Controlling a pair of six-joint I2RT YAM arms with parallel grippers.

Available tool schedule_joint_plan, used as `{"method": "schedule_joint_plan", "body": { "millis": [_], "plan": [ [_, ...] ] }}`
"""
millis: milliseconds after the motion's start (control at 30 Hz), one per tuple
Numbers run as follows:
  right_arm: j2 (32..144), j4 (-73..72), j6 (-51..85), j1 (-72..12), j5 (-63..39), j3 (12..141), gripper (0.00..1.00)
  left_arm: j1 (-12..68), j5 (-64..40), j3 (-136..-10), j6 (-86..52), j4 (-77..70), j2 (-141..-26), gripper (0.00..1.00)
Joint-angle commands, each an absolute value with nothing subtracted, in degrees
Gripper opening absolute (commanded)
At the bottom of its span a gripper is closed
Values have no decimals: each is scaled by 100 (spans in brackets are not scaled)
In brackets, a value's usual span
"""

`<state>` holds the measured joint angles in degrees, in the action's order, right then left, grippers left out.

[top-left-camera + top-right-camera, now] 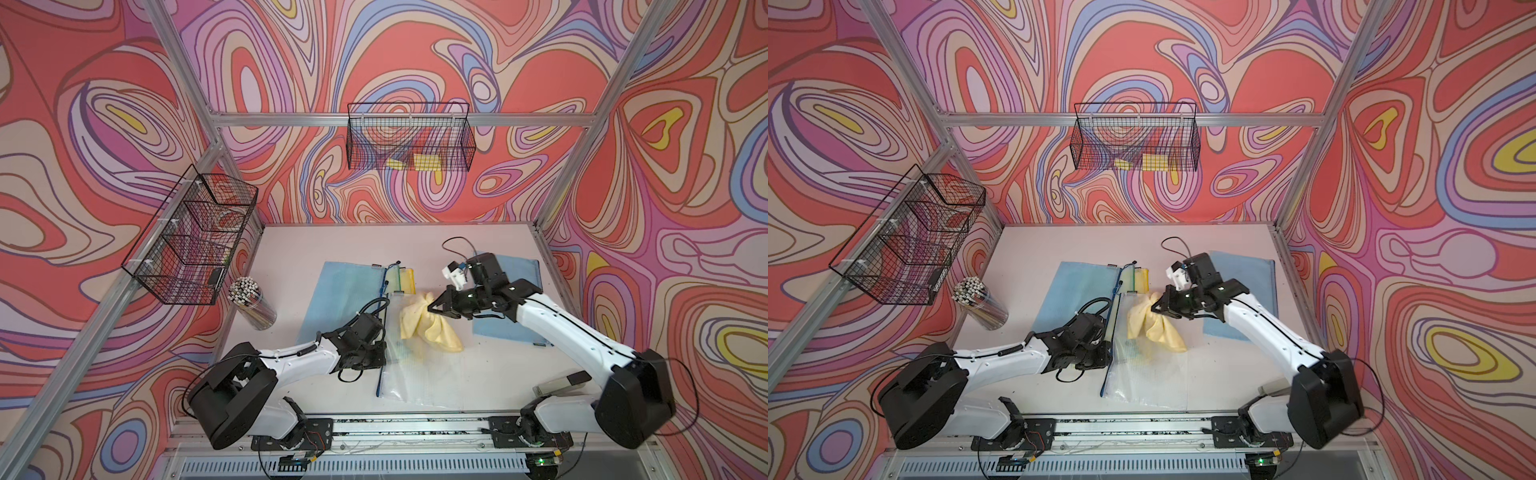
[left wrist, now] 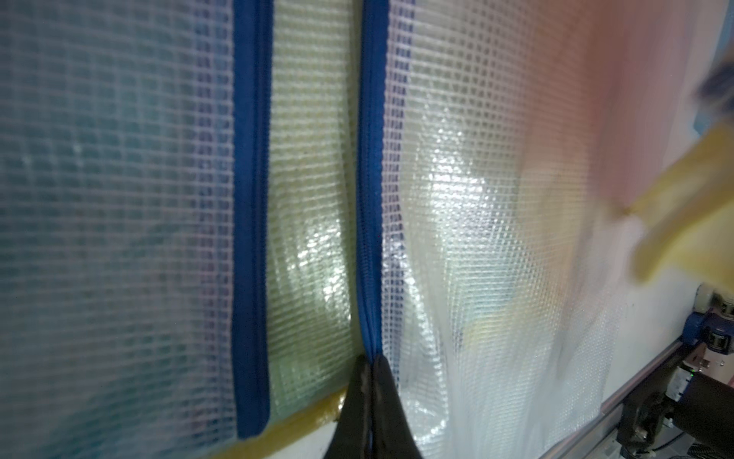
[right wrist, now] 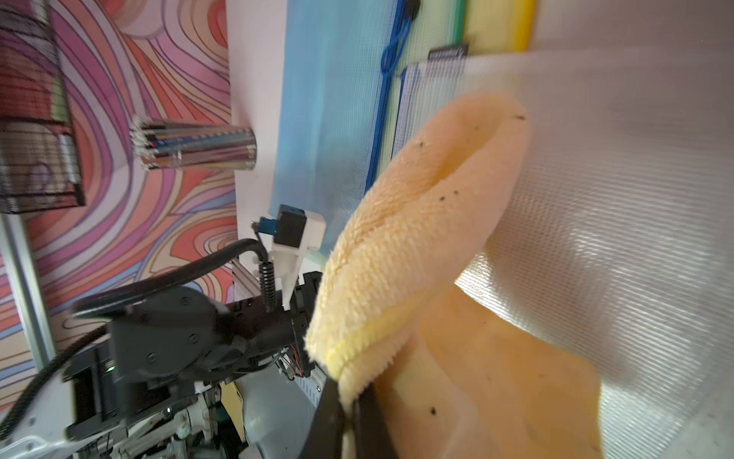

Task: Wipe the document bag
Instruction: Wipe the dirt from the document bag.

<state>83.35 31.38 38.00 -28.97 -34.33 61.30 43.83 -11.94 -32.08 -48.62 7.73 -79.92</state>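
- The bag (image 1: 419,382), clear mesh, lies on the table (image 1: 511,365), reaching from the centre toward 6 o'clock in both top views.
- The left gripper (image 2: 371,367) has its fingers pinched together on the bag's blue zipper (image 2: 371,179), which runs along the bag's 9 o'clock edge.
- The right gripper (image 3: 349,401) is clamped on a fold of the yellow cloth (image 3: 417,246).
- The cloth hangs from those fingertips above the bag's 12 o'clock half and does not touch it.
- The right fingers sit over the bag's 12 o'clock end; they do not touch the bag.
- A blue pouch (image 1: 345,291) lies at the bag's 11 o'clock.
- A pencil cup (image 1: 253,303) stands at the table's 9 o'clock.
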Motion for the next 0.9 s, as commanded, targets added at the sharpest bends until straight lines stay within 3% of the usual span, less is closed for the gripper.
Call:
{"method": "schedule_joint_plan", "body": {
  "millis": [0, 300, 467, 633, 767, 867],
  "plan": [
    [8976, 2168, 4183, -3164, -3196, 6464, 0, 4377, -1094, -3125, -5085, 602, -7941, 0],
    [10572, 2197, 4018, -2980, -2848, 6972, 0, 4384, -1197, -3091, -5151, 686, -7609, 0],
    [10697, 2170, 3857, -1898, -2953, 6615, 0, 4377, -1224, -3211, -5046, 958, -7480, 0],
    [10393, 3026, 3140, -965, -2625, 6872, 0, 4377, -1229, -3478, -4846, 1140, -7637, 0],
    [10421, 2929, 3201, -1141, -3019, 7110, 0, 4377, -1269, -3705, -4798, 1078, -7969, 0],
    [10658, 2751, 3478, -1911, -2960, 7269, 0, 4379, -1283, -3810, -4860, 994, -8127, 0]
  ]
}}
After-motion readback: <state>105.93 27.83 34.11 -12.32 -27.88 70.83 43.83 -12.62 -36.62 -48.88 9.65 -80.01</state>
